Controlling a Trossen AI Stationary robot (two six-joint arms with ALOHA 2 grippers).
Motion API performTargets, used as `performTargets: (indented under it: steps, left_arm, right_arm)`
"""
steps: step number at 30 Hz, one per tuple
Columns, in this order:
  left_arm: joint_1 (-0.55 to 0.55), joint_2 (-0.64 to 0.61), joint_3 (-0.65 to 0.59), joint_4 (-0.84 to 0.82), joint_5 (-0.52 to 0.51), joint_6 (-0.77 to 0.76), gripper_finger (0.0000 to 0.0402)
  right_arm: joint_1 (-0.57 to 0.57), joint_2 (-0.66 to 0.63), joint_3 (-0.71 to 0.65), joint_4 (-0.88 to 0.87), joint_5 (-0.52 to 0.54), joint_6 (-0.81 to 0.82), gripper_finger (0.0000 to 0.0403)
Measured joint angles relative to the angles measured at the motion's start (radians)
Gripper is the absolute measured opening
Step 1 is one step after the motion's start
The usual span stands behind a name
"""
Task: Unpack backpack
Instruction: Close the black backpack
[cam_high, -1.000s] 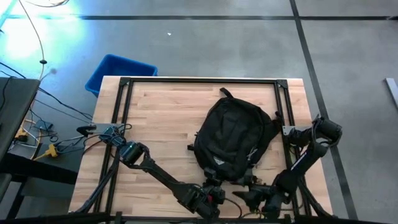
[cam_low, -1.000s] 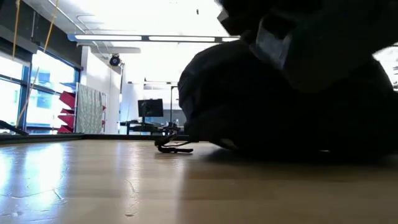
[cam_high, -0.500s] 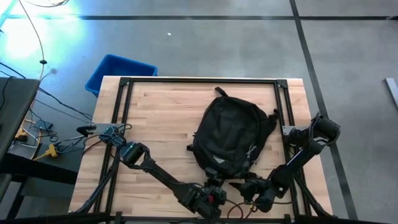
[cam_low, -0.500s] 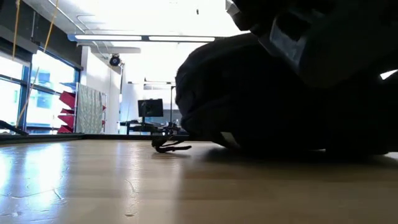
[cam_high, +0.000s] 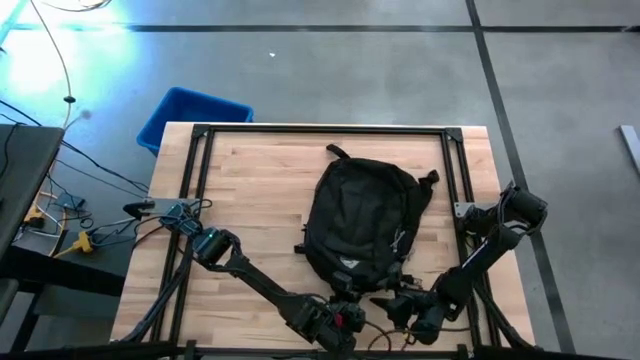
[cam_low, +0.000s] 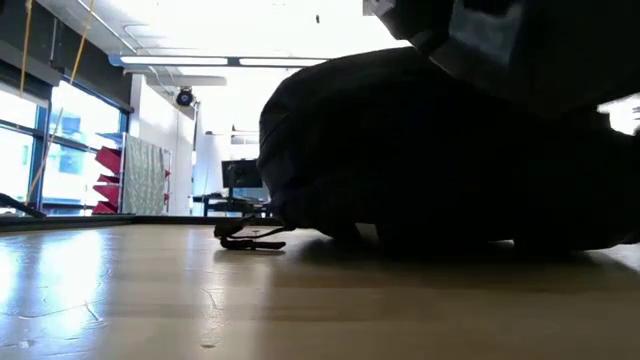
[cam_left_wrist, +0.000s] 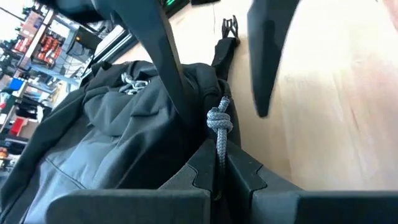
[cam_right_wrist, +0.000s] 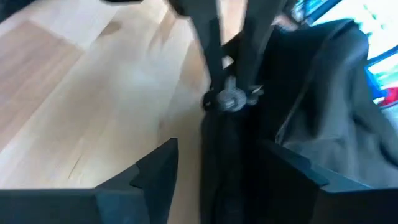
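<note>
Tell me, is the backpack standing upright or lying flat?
Lying flat: in the high view the backpack spreads across the table.

backpack (cam_high: 360, 225) blocks centre, left tabletop (cam_high: 250, 200) free

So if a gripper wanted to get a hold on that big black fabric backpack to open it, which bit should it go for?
Probably the grey knotted cord pull on the big black fabric backpack, at the end nearest both grippers. It stands clear of the soft cloth, so narrow fingers could pinch it from that near side. The top loop at the far end would only serve for lifting the bag.
</note>
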Motion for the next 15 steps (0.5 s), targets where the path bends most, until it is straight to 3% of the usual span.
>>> performTargets:
  steps: [3, 6, 9, 13, 15]
  left_arm:
    - [0.000, 0.000, 0.000, 0.028, -0.002, 0.028, 0.0000]
    - [0.001, 0.000, 0.000, 0.036, 0.002, 0.038, 0.0000]
    - [0.002, 0.000, 0.000, 0.033, 0.033, 0.038, 0.0001]
    - [0.000, -0.002, 0.000, 0.049, 0.061, 0.015, 0.0014]
    - [-0.004, -0.006, 0.002, 0.050, 0.081, 0.016, 0.0029]
  right_arm:
    - [-0.025, 0.000, -0.017, 0.007, -0.031, 0.029, 0.0217]
    - [-0.046, 0.000, -0.020, -0.015, -0.030, 0.086, 0.0205]
    - [-0.056, 0.000, -0.020, -0.024, -0.040, 0.125, 0.0148]
    - [-0.058, 0.000, -0.021, -0.038, -0.084, 0.131, 0.0033]
    - [-0.058, 0.001, -0.024, -0.061, -0.082, 0.137, 0.0019]
